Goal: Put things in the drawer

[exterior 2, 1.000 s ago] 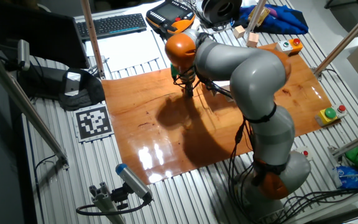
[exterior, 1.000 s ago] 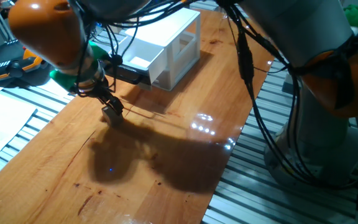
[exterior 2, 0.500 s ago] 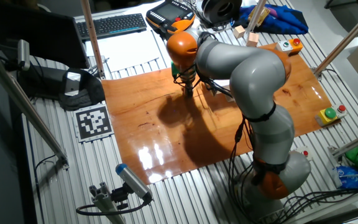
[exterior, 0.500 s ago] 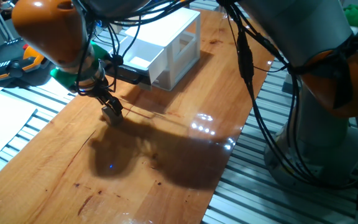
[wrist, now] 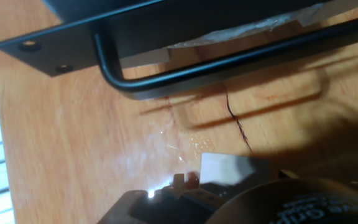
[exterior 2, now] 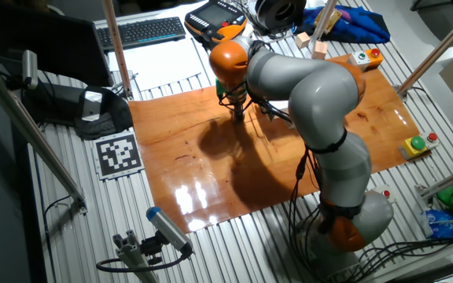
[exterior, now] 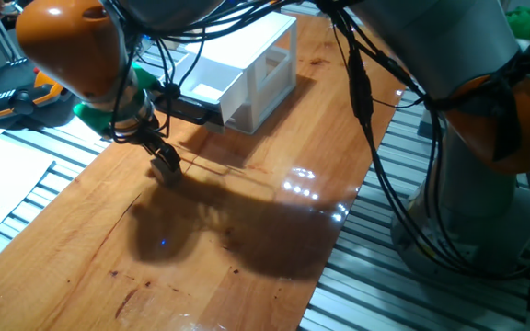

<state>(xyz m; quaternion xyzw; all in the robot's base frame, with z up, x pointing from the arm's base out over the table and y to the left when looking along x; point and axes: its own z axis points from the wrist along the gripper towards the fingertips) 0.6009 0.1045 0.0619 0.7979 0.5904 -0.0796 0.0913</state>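
Observation:
The white cabinet (exterior: 265, 64) stands at the far end of the wooden table. Its upper drawer (exterior: 208, 72) is pulled out toward the left, with the dark handle bar (exterior: 190, 108) across its front. In the hand view the handle bar (wrist: 229, 62) crosses the top, close ahead. My gripper (exterior: 165, 165) hangs low over the table just in front of that handle, and the other fixed view shows my gripper (exterior 2: 238, 116) under the orange wrist. A pale grey square piece (wrist: 232, 169) shows at the fingers' end. I cannot tell whether it is a fingertip or a cube.
My arm's body covers the cabinet in the other fixed view. Two pale wooden blocks (exterior 2: 318, 49) lie beyond the table's far edge by a blue cloth (exterior 2: 352, 22). A teach pendant (exterior: 21, 92) sits left of the table and a green object (exterior: 95, 115) right of it.

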